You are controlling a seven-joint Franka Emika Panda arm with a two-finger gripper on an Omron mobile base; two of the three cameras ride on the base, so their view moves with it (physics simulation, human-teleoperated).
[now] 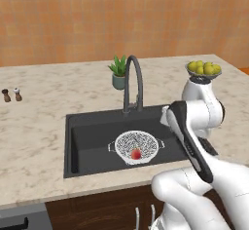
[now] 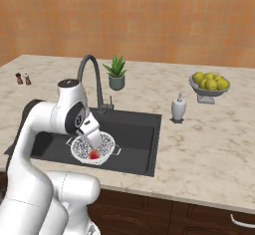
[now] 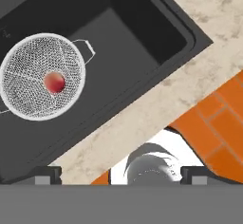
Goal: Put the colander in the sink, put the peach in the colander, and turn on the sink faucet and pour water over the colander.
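Observation:
The white mesh colander (image 1: 136, 145) (image 2: 92, 148) (image 3: 42, 76) sits upright on the floor of the dark sink (image 1: 92, 136) (image 2: 135, 134) (image 3: 137, 38), near its front. The small red-orange peach (image 1: 136, 154) (image 2: 93, 154) (image 3: 54, 82) lies inside the colander. The dark arched sink faucet (image 1: 133, 80) (image 2: 92, 74) stands behind the basin, and no water shows. My gripper (image 3: 121, 174) hangs open above the sink's front right rim, apart from the colander, with nothing between its fingers (image 3: 47, 173).
A potted plant (image 1: 118, 72) (image 2: 116, 73) stands beside the faucet. A grey bowl of yellow-green fruit (image 1: 203, 70) (image 2: 209, 85) is at the counter's right. A soap dispenser (image 2: 178, 108) stands right of the sink. Two shakers (image 1: 11, 95) (image 2: 23, 78) are far left.

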